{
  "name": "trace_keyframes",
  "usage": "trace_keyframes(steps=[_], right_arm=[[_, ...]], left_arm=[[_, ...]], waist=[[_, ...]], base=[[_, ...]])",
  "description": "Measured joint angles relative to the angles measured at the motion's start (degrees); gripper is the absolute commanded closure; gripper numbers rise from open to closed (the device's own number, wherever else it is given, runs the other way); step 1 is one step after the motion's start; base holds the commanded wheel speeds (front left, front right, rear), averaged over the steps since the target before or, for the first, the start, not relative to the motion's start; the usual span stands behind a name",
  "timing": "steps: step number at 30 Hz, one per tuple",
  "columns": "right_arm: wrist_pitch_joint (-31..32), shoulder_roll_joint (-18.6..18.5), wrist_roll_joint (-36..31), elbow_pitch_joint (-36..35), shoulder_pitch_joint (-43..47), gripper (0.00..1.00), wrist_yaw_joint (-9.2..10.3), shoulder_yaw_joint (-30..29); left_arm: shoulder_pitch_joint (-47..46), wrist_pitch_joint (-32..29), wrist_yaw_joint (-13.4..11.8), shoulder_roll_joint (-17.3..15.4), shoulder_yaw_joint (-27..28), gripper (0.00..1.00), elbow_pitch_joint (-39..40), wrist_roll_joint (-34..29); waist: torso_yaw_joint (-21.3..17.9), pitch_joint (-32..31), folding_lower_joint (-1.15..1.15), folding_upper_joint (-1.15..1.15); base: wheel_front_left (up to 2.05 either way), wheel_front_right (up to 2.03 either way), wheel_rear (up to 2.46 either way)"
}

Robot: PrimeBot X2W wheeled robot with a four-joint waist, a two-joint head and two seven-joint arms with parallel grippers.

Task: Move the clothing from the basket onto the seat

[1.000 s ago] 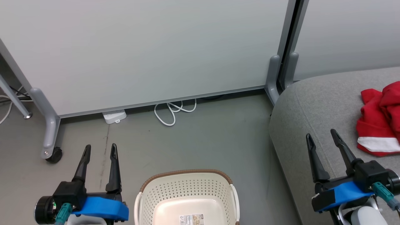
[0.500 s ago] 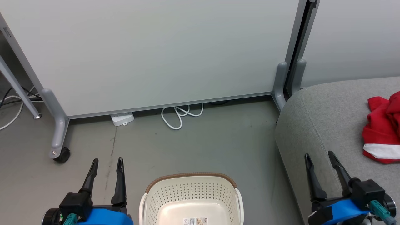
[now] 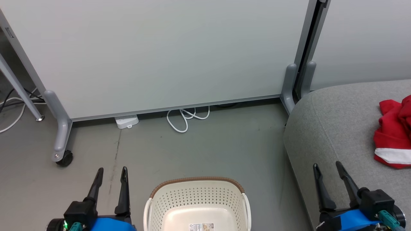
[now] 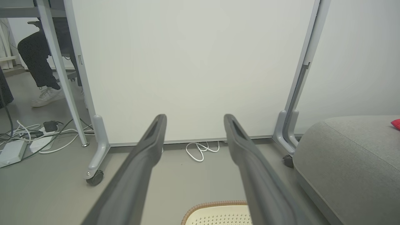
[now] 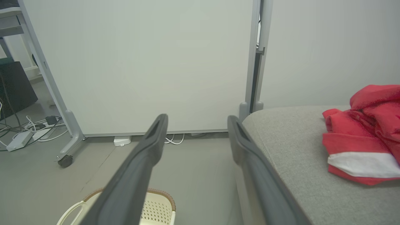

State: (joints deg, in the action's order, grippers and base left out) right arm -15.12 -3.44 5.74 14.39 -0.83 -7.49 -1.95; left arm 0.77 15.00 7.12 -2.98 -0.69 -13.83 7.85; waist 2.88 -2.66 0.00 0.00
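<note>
The soft bright red fabric clothing (image 3: 392, 131), one piece crossed by a broad white stripe, is heaped on the large light grey upholstered seat (image 3: 337, 128). The cream-white perforated plastic basket (image 3: 196, 197) is set on the grey floor (image 3: 224, 147) beside it. The left gripper (image 3: 112, 169) and right gripper (image 3: 327, 164) are held with fingers spread, nothing grasped.

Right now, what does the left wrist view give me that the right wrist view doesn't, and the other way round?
Left wrist view adds a person's leg and white shoe beside a desk leg. Right wrist view adds the white stripe on the clothing and the white handle of the basket. Shared: the white partition, its castor, the basket's brown rim, the seat with red clothing on it, and open fingers on the left gripper and right gripper alike.
</note>
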Motion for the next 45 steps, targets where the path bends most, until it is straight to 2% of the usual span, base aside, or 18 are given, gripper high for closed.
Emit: trace_keyframes(steps=[1, 7, 22, 45], right_arm=[[0.00, 0.01, 0.00, 0.37, 0.02, 1.00, 0.00, 0.01], [0.81, 0.19, 0.77, 3.33, 0.73, 1.00, 0.00, -0.07], [5.05, 0.24, 18.53, 2.90, 0.41, 1.00, 0.00, -0.94], [10.11, 0.33, 39.20, 1.79, -1.02, 1.00, 0.01, -2.02]], left_arm=[[0.12, -0.04, -0.02, 0.01, -0.04, 1.00, -0.41, 0.04], [1.97, -0.71, -0.02, 0.12, -0.05, 1.00, -3.22, 1.13], [1.32, -4.93, -0.02, 0.13, 1.45, 1.00, -2.89, 18.37], [-0.99, -9.98, -0.02, 0.15, 3.14, 1.00, -2.16, 38.34]], waist=[[0.00, 0.00, 0.00, 0.00], [-0.03, 0.04, 0.00, 0.00], [-0.40, 0.40, 0.00, 0.00], [-0.93, 0.91, 0.00, 0.00]], base=[[0.00, 0.00, 0.00], [0.00, 0.00, 0.00], [0.00, 0.00, 0.00], [0.00, 0.00, 0.00]])
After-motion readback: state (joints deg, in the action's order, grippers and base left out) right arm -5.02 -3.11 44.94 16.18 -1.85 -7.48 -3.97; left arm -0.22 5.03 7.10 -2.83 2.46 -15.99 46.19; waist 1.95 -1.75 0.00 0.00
